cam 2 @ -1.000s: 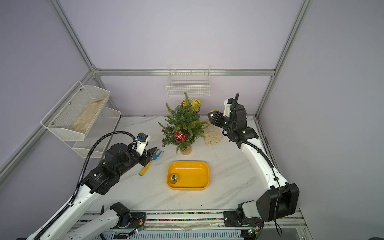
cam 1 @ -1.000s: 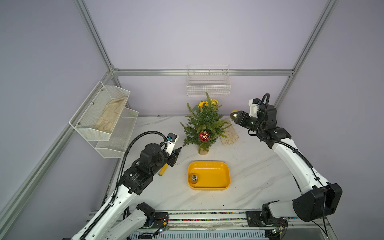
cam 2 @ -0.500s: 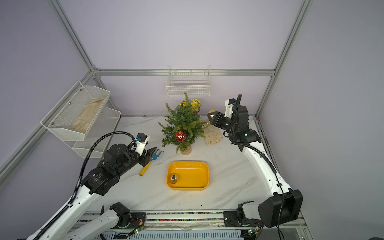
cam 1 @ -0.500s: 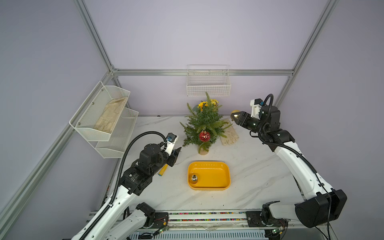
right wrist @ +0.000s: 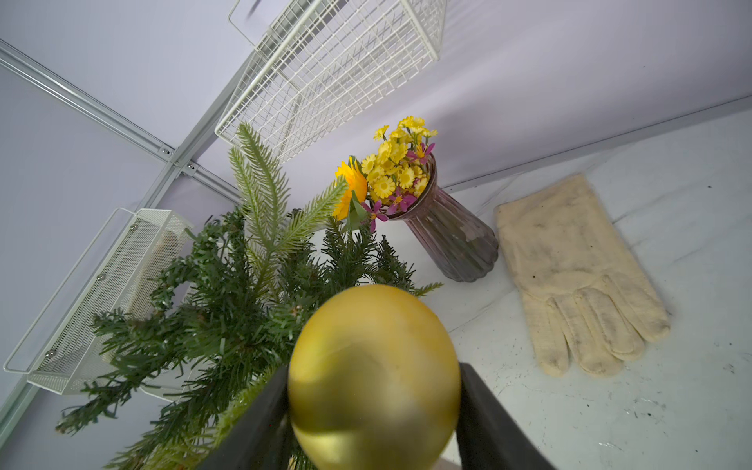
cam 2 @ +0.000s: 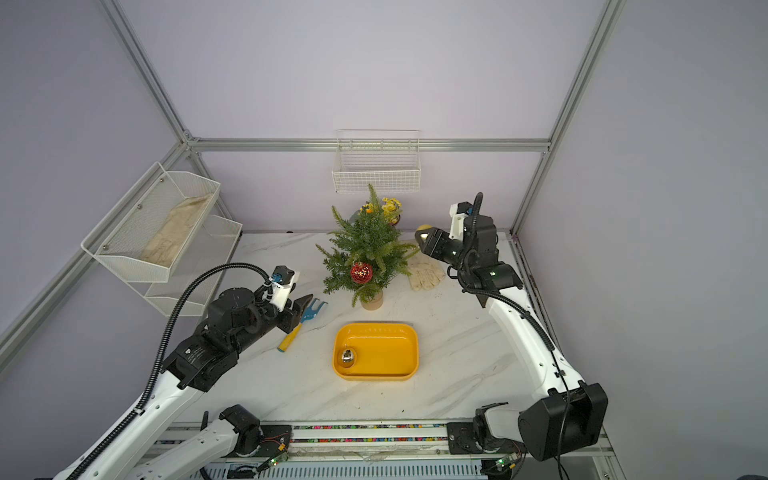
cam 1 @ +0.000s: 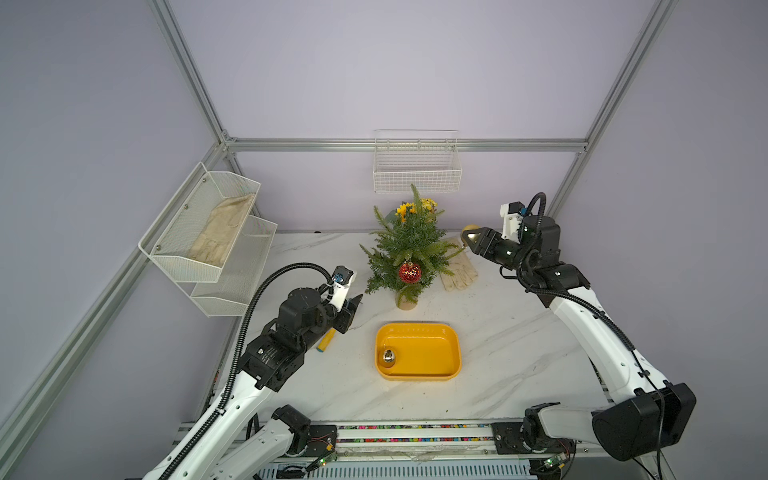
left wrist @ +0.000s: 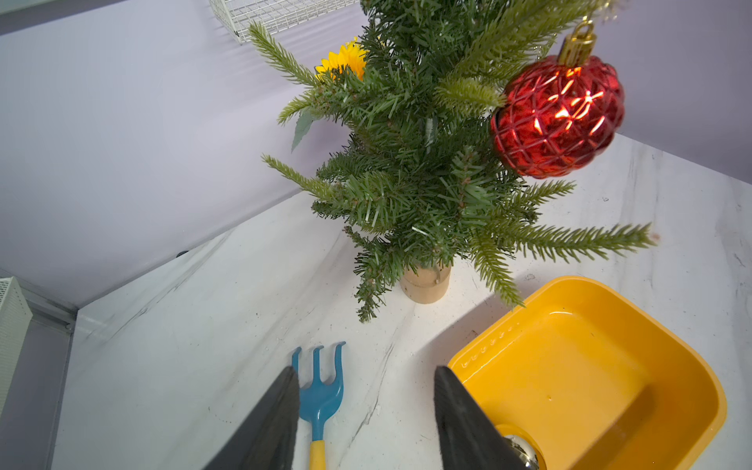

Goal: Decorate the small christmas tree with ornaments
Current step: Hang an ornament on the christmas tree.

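The small christmas tree (cam 1: 409, 245) (cam 2: 368, 249) stands at the back middle of the table with a red lattice ornament (cam 1: 409, 272) (left wrist: 557, 118) hanging on its front. My right gripper (cam 1: 473, 240) (right wrist: 374, 366) is shut on a matte gold ornament (right wrist: 374, 378) (cam 2: 424, 228), held in the air just right of the tree's upper branches (right wrist: 244, 293). A shiny silver ornament (cam 1: 388, 356) lies in the yellow tray (cam 1: 415, 326). My left gripper (left wrist: 364, 368) (cam 2: 305, 305) hangs open and empty, left of the tray.
A blue rake with a yellow handle (cam 2: 305, 318) lies under the left gripper. A cream glove (cam 1: 459, 270) and a vase of yellow flowers (right wrist: 447, 236) sit near the tree. A wire basket (cam 1: 417, 166) hangs on the back wall, mesh shelves (cam 1: 208, 232) on the left.
The right arm's wrist has shifted slightly to the right while the gold ornament stays beside the tree. The left arm has not moved.
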Motion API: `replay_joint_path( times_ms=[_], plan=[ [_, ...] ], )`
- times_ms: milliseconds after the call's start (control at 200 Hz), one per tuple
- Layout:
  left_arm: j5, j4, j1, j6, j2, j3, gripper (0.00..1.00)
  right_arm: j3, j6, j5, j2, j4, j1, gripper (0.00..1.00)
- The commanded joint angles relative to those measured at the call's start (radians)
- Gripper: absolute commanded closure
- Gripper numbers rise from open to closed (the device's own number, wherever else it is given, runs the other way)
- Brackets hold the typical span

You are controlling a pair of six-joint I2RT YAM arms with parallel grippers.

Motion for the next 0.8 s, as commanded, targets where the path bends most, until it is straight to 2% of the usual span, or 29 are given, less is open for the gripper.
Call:
replay_joint_path(
  times_ms=[0, 465, 795],
  plan=[
    [0.001, 0.038, 0.004, 0.02, -0.016, -0.048, 0.47, -0.016, 0.008, 0.019, -0.035, 0.012, -0.004, 0.42],
    [0.0, 0.037, 0.004, 0.019, -0.02, -0.048, 0.47, -0.079, 0.021, 0.022, -0.061, 0.023, -0.005, 0.44],
    [0.001, 0.036, 0.004, 0.021, -0.016, -0.048, 0.47, -0.1, 0.019, 0.072, -0.073, 0.033, -0.011, 0.44]
  ],
)
